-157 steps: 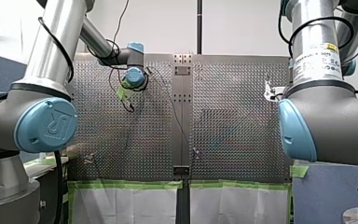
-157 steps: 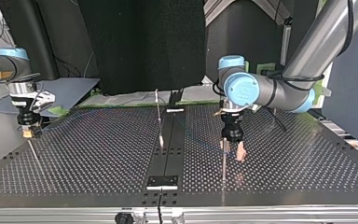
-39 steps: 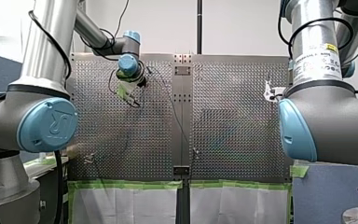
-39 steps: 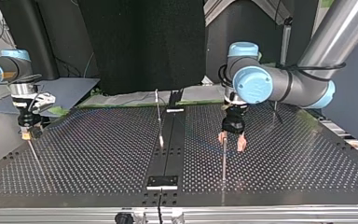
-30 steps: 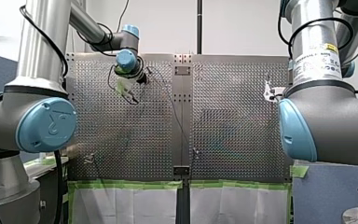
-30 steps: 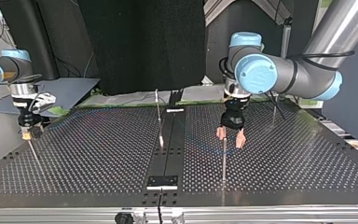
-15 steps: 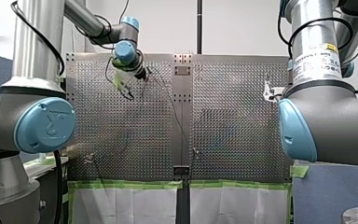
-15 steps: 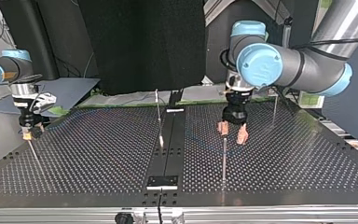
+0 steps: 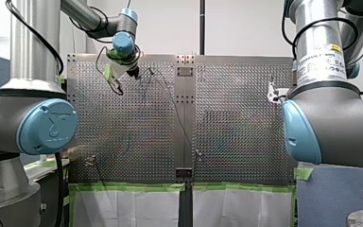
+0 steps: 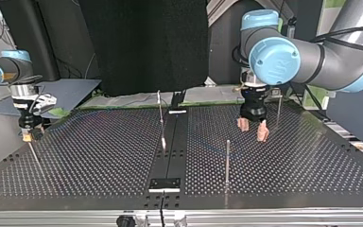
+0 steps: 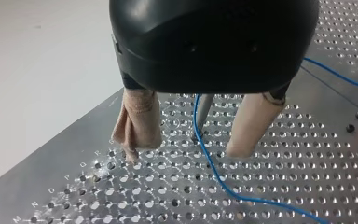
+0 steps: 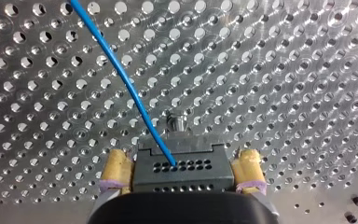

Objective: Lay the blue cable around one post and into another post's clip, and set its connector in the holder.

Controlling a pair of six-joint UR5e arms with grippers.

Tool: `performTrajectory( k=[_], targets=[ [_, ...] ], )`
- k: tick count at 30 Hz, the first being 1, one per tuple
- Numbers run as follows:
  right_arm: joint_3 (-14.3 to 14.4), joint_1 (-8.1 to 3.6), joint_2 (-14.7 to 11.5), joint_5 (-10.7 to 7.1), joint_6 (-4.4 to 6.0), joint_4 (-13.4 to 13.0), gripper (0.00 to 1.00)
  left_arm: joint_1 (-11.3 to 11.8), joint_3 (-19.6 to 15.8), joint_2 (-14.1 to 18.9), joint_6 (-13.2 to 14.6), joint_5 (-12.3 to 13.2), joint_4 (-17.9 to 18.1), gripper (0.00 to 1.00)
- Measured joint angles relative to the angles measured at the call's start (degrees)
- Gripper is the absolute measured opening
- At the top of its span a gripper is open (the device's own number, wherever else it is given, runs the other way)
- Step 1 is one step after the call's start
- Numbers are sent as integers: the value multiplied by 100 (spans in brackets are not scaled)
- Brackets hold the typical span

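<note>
A white wall [image 9: 246, 28] is seen behind the table in the front view, and a black curtain [image 10: 144, 42] is hung at 12 o'clock of the top view. The perforated metal table [image 9: 236, 118] is divided by a plain central strip [image 10: 171, 142]. Its edge at 6 o'clock of the front view is bordered with green tape [image 9: 132, 187] above white sheets [image 9: 132, 208].

My left arm [image 9: 33, 71] is brought in at 9 o'clock of the front view and my right arm [image 9: 331, 118] at 3 o'clock; both are cut off by the edges. My left gripper [image 10: 253, 128] is held over the table at 2 o'clock of the top view. Its beige-padded fingers [image 11: 137, 123] are spread apart and nothing is gripped. My right gripper [image 12: 182, 161] is placed at 9 o'clock of the top view, and its yellow pads [image 12: 116, 168] are clamped on the dark connector [image 12: 179, 170].

A near post [image 10: 227, 161] is stood at 5 o'clock of the top view, and a centre post [image 10: 160, 111] just left of its middle. A small metal stud [image 12: 177, 123] is seen just ahead of the connector.

The blue cable [image 12: 122, 79] is led from the connector across the table. In the left wrist view it is run between the spread fingers, touching neither, close beside a thin rod [image 11: 204, 109]. Which post this is cannot be told, nor whether the cable touches it. In the front view my right gripper is hidden behind its own arm, and the cable can hardly be traced there.
</note>
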Motion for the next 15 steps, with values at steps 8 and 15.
performTrajectory(
  k=[8,15],
  targets=[
    [0,-2,0,0,-13,3,100,6,304,38,405,-271,-402,100],
    [0,-5,-1,0,-14,-5,100,-30,447,52,741,-601,-737,100]
  ],
)
